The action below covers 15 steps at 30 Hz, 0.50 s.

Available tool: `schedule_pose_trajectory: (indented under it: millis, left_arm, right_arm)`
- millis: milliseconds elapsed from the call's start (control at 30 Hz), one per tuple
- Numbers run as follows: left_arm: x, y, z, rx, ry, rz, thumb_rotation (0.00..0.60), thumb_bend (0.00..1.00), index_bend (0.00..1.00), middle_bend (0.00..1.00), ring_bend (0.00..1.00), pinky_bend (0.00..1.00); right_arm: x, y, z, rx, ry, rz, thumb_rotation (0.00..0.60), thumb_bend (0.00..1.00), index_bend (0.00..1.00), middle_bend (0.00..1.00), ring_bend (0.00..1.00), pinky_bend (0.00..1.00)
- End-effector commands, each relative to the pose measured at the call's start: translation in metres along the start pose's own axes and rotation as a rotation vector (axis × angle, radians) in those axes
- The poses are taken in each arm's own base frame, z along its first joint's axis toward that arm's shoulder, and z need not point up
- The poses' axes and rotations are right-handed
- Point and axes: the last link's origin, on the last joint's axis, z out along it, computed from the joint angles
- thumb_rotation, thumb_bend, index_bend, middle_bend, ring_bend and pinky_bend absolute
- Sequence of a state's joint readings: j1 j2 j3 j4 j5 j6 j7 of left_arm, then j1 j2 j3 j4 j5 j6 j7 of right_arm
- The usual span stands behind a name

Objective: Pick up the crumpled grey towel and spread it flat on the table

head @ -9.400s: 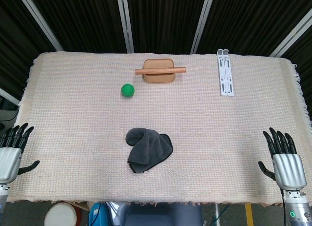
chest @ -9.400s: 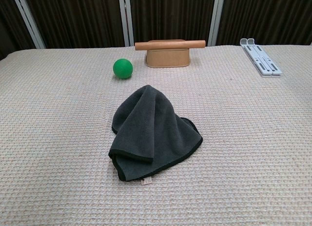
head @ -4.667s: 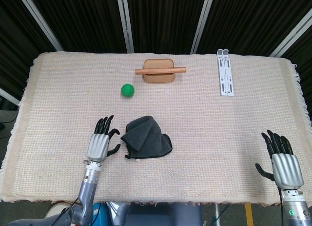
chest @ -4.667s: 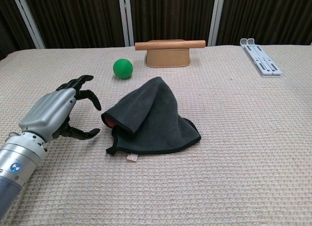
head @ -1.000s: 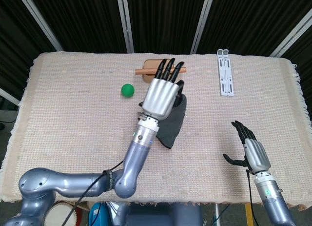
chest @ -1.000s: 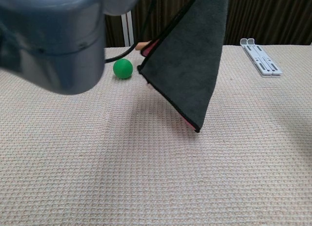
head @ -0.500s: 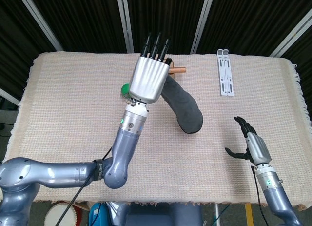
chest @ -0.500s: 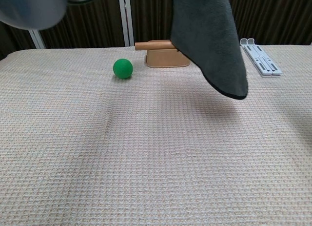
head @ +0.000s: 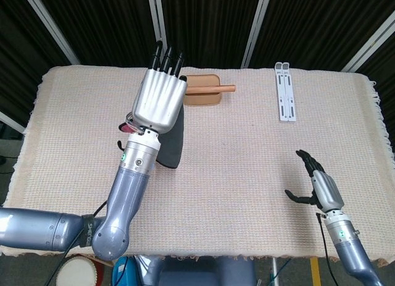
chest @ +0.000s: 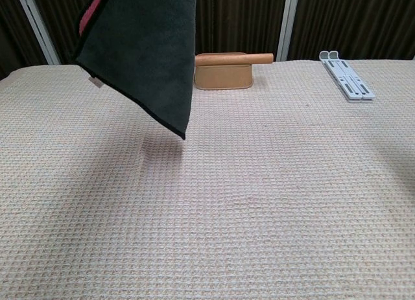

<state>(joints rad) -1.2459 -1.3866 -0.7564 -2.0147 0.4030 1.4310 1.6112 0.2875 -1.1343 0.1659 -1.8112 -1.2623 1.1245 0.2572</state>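
Note:
My left hand is raised high above the table and holds the grey towel from above. The towel hangs down from it in the air, dark grey with a black hem and a red underside showing at its edge. In the chest view the towel fills the upper left, its lowest corner well above the cloth; the hand itself is out of that frame. My right hand hovers low at the front right of the table, fingers spread, holding nothing.
A tan wooden block with a rolling pin across it stands at the back centre. A white folding stand lies at the back right. The woven beige tablecloth covers the whole table. The green ball is hidden behind the towel.
My left hand has swung the hanging towel leftward, from over the wooden block to the left of it. The towel now covers the green ball. The right hand has barely moved.

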Motion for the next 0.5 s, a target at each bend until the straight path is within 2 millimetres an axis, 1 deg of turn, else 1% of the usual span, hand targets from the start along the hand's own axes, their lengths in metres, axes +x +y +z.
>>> schedule_pose_trajectory:
  millis: [33,67,100,133,167,233,267,367,467,500]
  left_arm:
    - [-0.015,0.028,0.000,-0.051,-0.092,-0.079,0.600,0.57,0.67,0.11,0.00,0.00]
    - [-0.023,0.038,0.000,-0.066,-0.120,-0.100,0.600,0.57,0.67,0.12,0.00,0.00]
    - [-0.034,0.054,0.000,-0.087,-0.158,-0.137,0.600,0.57,0.67,0.12,0.00,0.00]
    - [-0.041,0.065,0.000,-0.099,-0.182,-0.164,0.600,0.57,0.67,0.12,0.00,0.00]
    - [-0.052,0.082,0.000,-0.113,-0.221,-0.207,0.600,0.57,0.67,0.12,0.00,0.00]
    - [-0.064,0.103,0.001,-0.124,-0.262,-0.265,0.600,0.57,0.67,0.12,0.00,0.00]
    - [-0.073,0.120,0.001,-0.132,-0.291,-0.311,0.600,0.57,0.67,0.12,0.00,0.00]
    - [-0.084,0.149,0.004,-0.137,-0.303,-0.387,0.600,0.57,0.67,0.11,0.00,0.00]
    - [-0.085,0.166,0.010,-0.128,-0.276,-0.452,0.600,0.57,0.67,0.11,0.00,0.00]
    - [-0.084,0.169,0.012,-0.124,-0.266,-0.471,0.600,0.57,0.67,0.11,0.00,0.00]
  right_arm:
    - [0.000,0.001,0.000,-0.005,0.001,-0.004,0.600,0.25,0.00,0.00,0.00,0.06]
    - [0.000,0.002,0.000,-0.009,0.001,-0.006,0.600,0.25,0.00,0.00,0.00,0.06]
    - [0.001,0.003,0.000,-0.014,0.003,-0.008,0.600,0.25,0.00,0.00,0.00,0.06]
    - [0.001,0.004,0.000,-0.017,0.005,-0.009,0.600,0.25,0.00,0.00,0.00,0.06]
    - [0.003,0.005,0.001,-0.024,0.010,-0.009,0.600,0.25,0.00,0.00,0.00,0.06]
    - [0.005,0.007,0.001,-0.031,0.017,-0.009,0.600,0.25,0.00,0.00,0.00,0.06]
    - [0.006,0.007,0.001,-0.035,0.023,-0.011,0.600,0.25,0.00,0.00,0.00,0.06]
    - [0.012,0.009,0.002,-0.044,0.040,-0.017,0.600,0.25,0.00,0.00,0.00,0.06]
    - [0.016,0.011,0.002,-0.055,0.054,-0.020,0.600,0.25,0.00,0.00,0.00,0.06]
    - [0.016,0.012,0.003,-0.057,0.055,-0.021,0.600,0.25,0.00,0.00,0.00,0.06]
